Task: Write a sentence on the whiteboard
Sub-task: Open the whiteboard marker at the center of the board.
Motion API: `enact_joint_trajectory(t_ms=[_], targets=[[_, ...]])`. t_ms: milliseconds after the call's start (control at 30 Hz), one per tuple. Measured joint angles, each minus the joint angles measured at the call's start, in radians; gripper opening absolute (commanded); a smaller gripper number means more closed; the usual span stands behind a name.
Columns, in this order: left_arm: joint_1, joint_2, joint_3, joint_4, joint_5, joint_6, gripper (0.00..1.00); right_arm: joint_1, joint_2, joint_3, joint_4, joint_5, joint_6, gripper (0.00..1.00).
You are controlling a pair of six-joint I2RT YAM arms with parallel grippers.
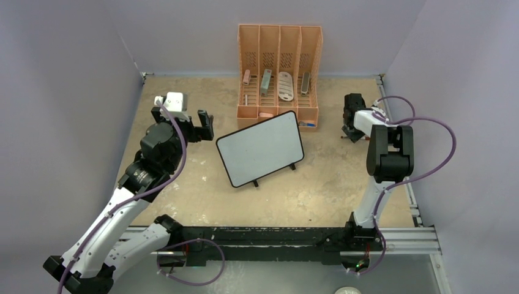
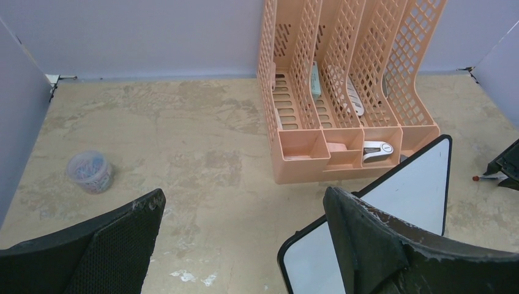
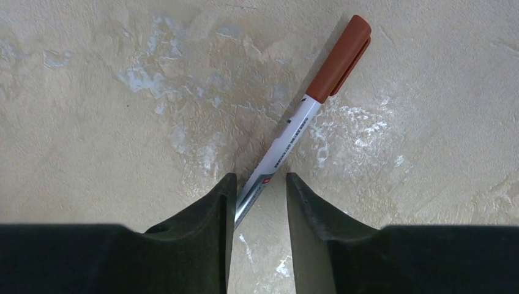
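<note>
You have two arms and one whiteboard [image 1: 260, 149]. The whiteboard stands on its little black feet in the middle of the worktop [image 1: 324, 190]. It is turned a bit crooked, just in front of the orange organizer [image 1: 249, 43]. Its face is all white.

Your left fingers [image 2: 122, 245] are spread wide apart, with nothing between them. They hang over the worktop just to the left of the whiteboard. In the left wrist view, one corner of the whiteboard shows behind one finger.

Your right fingers [image 3: 202, 233] are down by the worktop, to the right of the organizer and well apart from the whiteboard. One marker [image 3: 294, 131] lies flat there. It has a white body and a red-brown cap [image 3: 339, 55], and the cap points away from the fingers. The other end of the marker goes in between the two fingers. One finger is right against the marker, and there is a gap on the other side. So these fingers sit around the marker, partly open, and are not squeezing it.

The organizer has four tall slots, with two things in the leftmost slot and one in each of the others. In the low front trays you can see three more things, one pink [image 2: 336, 147], one white and one blue. One small clear tub [image 2: 90, 171] of coloured bits sits alone on the worktop, far off to the left.
</note>
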Motion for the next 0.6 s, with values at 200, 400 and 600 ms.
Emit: enact_joint_trajectory(t_ms=[200,400,600], targets=[[0.000,-0.007,0.000,0.006,0.007,0.000,1.00,0.000,-0.010,-0.024,0.024,-0.003,-0.006,0.22],[0.000,-0.010,0.000,0.007,0.030,0.001,1.00,0.000,-0.066,-0.106,0.072,-0.014,-0.042,0.10],[0.007,-0.012,0.000,0.015,0.093,0.007,1.00,0.009,-0.140,-0.190,0.092,-0.066,-0.109,0.00]])
